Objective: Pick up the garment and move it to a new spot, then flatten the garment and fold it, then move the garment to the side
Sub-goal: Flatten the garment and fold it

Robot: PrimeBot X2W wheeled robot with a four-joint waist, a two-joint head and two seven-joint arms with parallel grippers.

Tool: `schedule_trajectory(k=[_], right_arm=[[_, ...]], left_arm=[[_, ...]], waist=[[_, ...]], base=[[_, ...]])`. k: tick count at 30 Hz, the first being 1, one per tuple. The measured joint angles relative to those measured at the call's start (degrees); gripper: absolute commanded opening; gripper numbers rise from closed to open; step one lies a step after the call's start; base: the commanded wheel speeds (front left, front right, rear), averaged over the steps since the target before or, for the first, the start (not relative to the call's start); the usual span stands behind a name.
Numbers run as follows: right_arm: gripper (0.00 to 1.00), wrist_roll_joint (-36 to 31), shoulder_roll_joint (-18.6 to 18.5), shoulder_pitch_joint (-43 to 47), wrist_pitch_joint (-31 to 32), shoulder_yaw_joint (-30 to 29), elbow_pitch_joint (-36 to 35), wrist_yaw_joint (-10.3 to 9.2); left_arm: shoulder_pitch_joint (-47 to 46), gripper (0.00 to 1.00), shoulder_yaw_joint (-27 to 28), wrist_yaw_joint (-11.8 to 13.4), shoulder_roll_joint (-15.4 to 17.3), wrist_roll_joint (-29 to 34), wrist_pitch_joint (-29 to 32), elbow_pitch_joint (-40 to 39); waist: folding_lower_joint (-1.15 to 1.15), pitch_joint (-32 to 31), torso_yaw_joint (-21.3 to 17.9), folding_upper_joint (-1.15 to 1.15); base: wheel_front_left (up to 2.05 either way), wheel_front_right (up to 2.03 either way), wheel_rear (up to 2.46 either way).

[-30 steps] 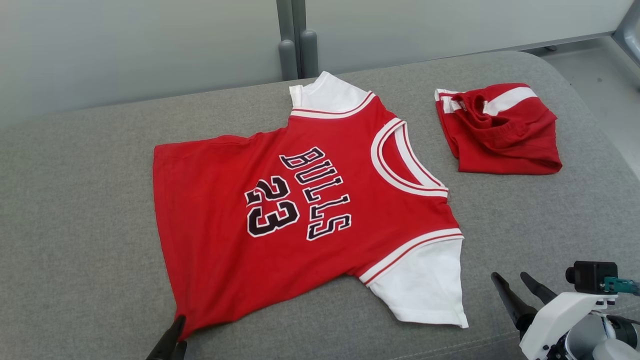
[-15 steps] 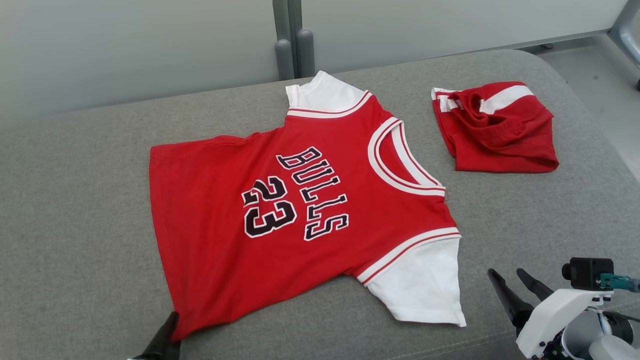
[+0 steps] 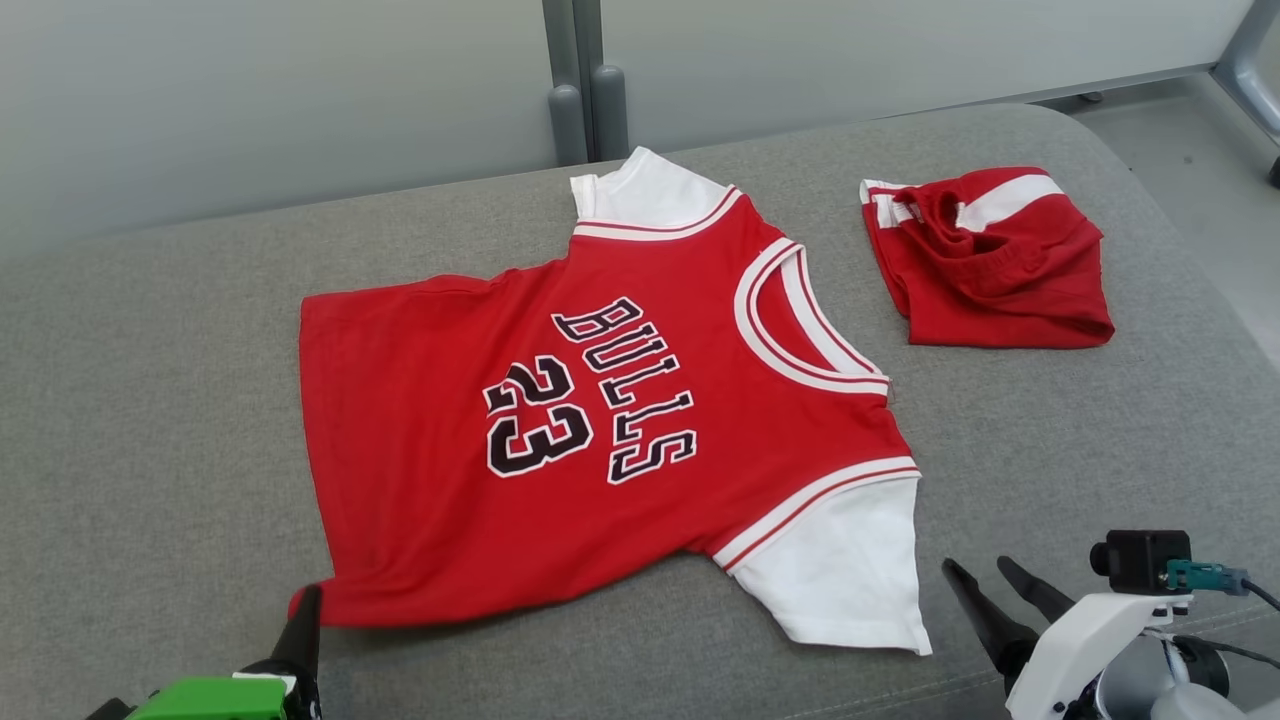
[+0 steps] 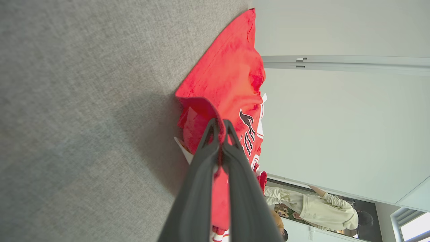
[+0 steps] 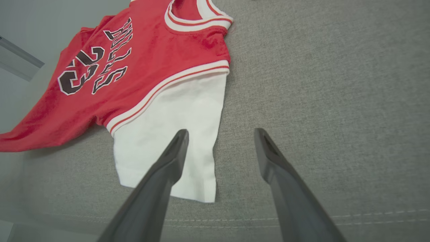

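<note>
Left end effector (image 4: 220,123) now pinching jersey (image 3: 450,500) hem corner, corner tugged leftward

The jersey (image 3: 560,430) is made of soft red knit cloth, matt throughout; its sleeves are cut from smooth white cloth, and its trim is finished in ribbed banding; the cushion (image 3: 150,400) beneath is covered in coarse grey woven fabric, matt and slightly rough, with a stitched seam along its front edge; the folded garment (image 3: 990,260) is made of similar matt red cloth; the left gripper (image 4: 219,123) and right gripper (image 5: 221,132) are finished in dark matt plastic; the wrist housing (image 3: 1075,640) is moulded in smooth white plastic with a slight sheen; the wall panel (image 3: 250,90) is surfaced smooth and pale.
</note>
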Motion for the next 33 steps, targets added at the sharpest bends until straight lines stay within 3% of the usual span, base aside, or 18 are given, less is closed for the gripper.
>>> schedule_trajectory(k=[8,15,20,21,23,25,27,28,33], right_arm=[[1.00,1.31,2.35,1.36,1.45,2.41,1.79,1.45],[1.00,2.75,4.82,1.49,1.51,2.74,6.06,1.58],[0.91,2.87,5.93,-0.26,1.43,2.56,7.95,1.98],[0.85,2.91,6.22,-0.79,1.42,2.46,8.23,2.00],[0.49,3.28,6.78,-1.84,1.32,2.33,8.98,2.52],[0.37,3.27,6.93,-2.76,0.89,2.40,9.70,2.67],[0.16,3.27,6.99,-3.64,0.89,2.64,10.51,3.18],[0.00,3.27,7.12,-4.02,0.89,2.79,10.83,3.43],[0.00,3.45,8.00,-4.83,-0.38,2.70,11.09,4.12]], left_arm=[[-0.96,0.00,-1.14,-1.29,1.72,4.35,-2.03,-2.75],[-0.96,0.00,-4.58,-1.29,1.60,7.12,-2.31,-3.45],[-1.01,0.00,-5.17,-1.27,1.63,8.06,-2.38,-4.32],[-1.03,0.00,-5.28,-1.27,1.63,8.60,-2.45,-4.45],[-1.13,0.00,-5.44,-1.26,1.63,9.12,-2.74,-4.65],[-1.29,0.00,-5.43,-1.25,1.64,9.15,-2.80,-4.67],[-1.57,0.00,-5.36,-1.25,1.64,9.16,-2.87,-4.64],[-1.65,0.00,-5.30,-1.25,1.66,9.16,-2.87,-4.65],[-1.69,0.00,-4.74,-1.24,1.65,9.20,-3.75,-4.74]], waist=[[0.00,-0.24,0.69,0.00],[0.00,0.70,1.34,0.00],[0.00,2.05,1.96,0.00],[0.00,2.34,2.09,0.00],[0.00,2.89,2.39,0.00],[0.00,3.36,2.70,0.00],[0.00,3.70,2.99,0.00],[0.00,3.80,3.09,0.00],[0.00,3.86,3.09,0.00]], base=[[0.00,0.00,0.00],[0.00,0.00,0.00],[0.00,0.00,0.00],[0.00,0.00,0.00],[0.00,0.00,0.00],[0.00,0.00,0.00],[0.00,0.00,0.00],[0.00,0.00,0.00],[0.00,0.00,0.00]])
